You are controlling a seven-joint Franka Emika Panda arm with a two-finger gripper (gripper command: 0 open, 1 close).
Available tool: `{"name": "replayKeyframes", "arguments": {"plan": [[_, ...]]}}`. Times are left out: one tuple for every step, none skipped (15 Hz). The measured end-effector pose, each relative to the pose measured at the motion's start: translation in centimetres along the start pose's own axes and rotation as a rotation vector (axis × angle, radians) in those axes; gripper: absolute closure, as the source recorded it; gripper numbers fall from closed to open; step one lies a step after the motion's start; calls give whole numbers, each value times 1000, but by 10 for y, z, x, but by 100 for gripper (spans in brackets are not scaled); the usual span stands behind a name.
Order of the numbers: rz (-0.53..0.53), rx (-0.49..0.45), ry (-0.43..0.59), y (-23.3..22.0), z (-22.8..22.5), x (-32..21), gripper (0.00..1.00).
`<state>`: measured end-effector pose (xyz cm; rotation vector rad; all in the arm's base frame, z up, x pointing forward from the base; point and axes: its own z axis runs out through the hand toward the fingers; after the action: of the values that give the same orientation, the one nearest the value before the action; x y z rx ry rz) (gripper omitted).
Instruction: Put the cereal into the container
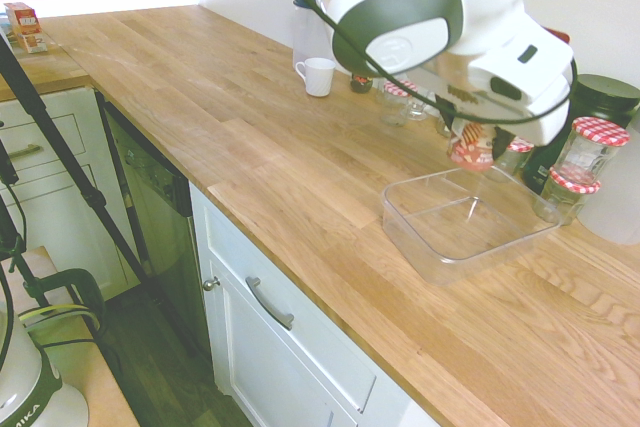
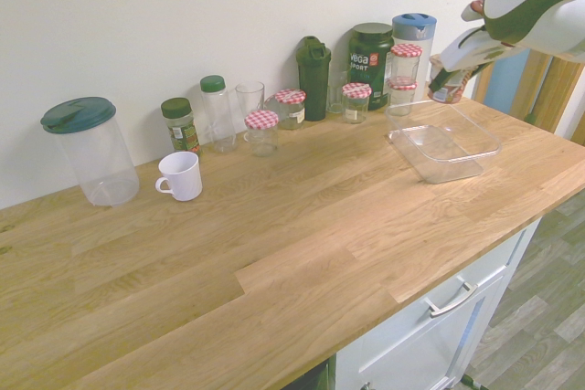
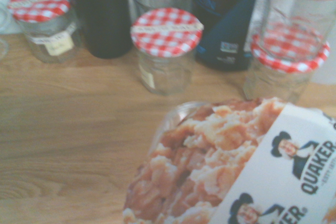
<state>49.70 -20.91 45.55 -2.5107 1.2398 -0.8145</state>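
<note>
Near tub [image 1: 432,259] — tilted claw [image 2: 448,80] holding cereal [image 1: 471,147]

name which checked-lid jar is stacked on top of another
The upper jar beside the black tub; its base rests on another jar's lid, while the others stand on the counter.

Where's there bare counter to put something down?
Open wood lies in front of the white mug and on to the clear tub's mug-facing side. Behind, along the wall, it's crowded: checked-lid jars, the dark shaker and the black Vega container.
</note>
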Motion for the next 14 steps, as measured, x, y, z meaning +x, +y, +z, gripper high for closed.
{"name": "replayKeyframes", "arguments": {"plan": [[9, -21, -16, 7, 19, -3, 100], [15, -44, -27, 13, 39, -8, 100], [15, -69, -36, 20, 59, -13, 100], [16, -87, -40, 25, 74, -16, 100], [17, -99, -43, 28, 85, -18, 100], [14, -105, -48, 28, 92, -19, 100], [12, -108, -50, 27, 96, -19, 100], [12, -108, -50, 27, 97, -19, 100], [12, -109, -52, 26, 98, -19, 100], [11, -110, -56, 26, 100, -20, 100], [12, -112, -61, 25, 102, -22, 100], [13, -116, -70, 25, 106, -25, 0], [15, -120, -78, 26, 109, -26, 0], [16, -120, -86, 25, 109, -25, 0]]}}
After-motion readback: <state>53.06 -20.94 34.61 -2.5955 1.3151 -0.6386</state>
